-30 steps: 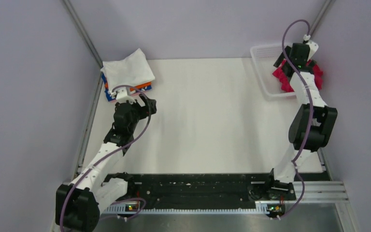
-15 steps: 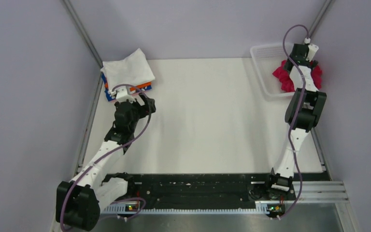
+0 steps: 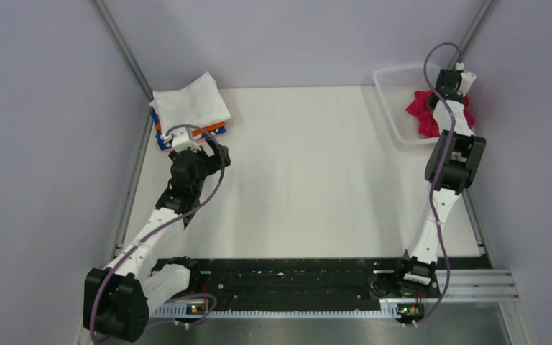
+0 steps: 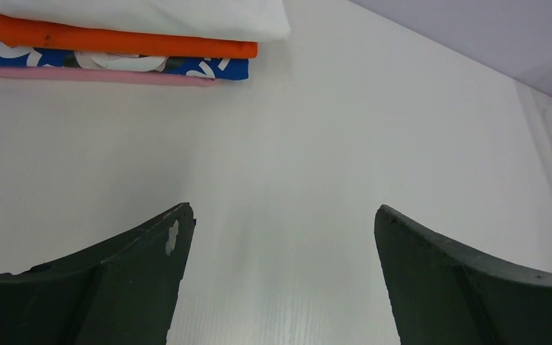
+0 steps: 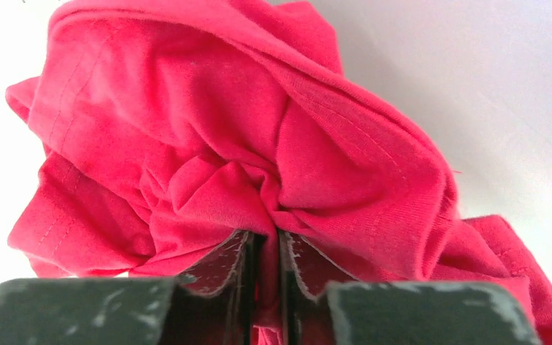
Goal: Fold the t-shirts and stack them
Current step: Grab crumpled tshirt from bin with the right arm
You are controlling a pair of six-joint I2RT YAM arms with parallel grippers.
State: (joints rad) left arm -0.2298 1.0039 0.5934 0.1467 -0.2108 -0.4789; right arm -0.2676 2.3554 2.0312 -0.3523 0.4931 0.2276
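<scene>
A crumpled crimson-pink t-shirt (image 3: 422,115) lies in the white mesh basket (image 3: 392,83) at the back right. My right gripper (image 5: 264,241) is shut on a bunched fold of this shirt (image 5: 208,136), cloth pinched between its jaws. In the top view the right gripper (image 3: 451,90) sits over the basket. A stack of folded t-shirts (image 3: 189,109) rests at the back left: white on top, then orange (image 4: 126,42), blue-patterned (image 4: 208,68) and pale pink (image 4: 93,74). My left gripper (image 4: 284,223) hangs open above the bare table, just in front of the stack (image 3: 205,147).
The white table (image 3: 309,172) stretches between the stack and the basket. Grey walls close in at left, right and back. The arm bases sit on a black rail (image 3: 287,280) at the near edge.
My right gripper has closed on the crimson-pink t-shirt, and the right arm has reached down into the basket. The left arm has stayed put.
</scene>
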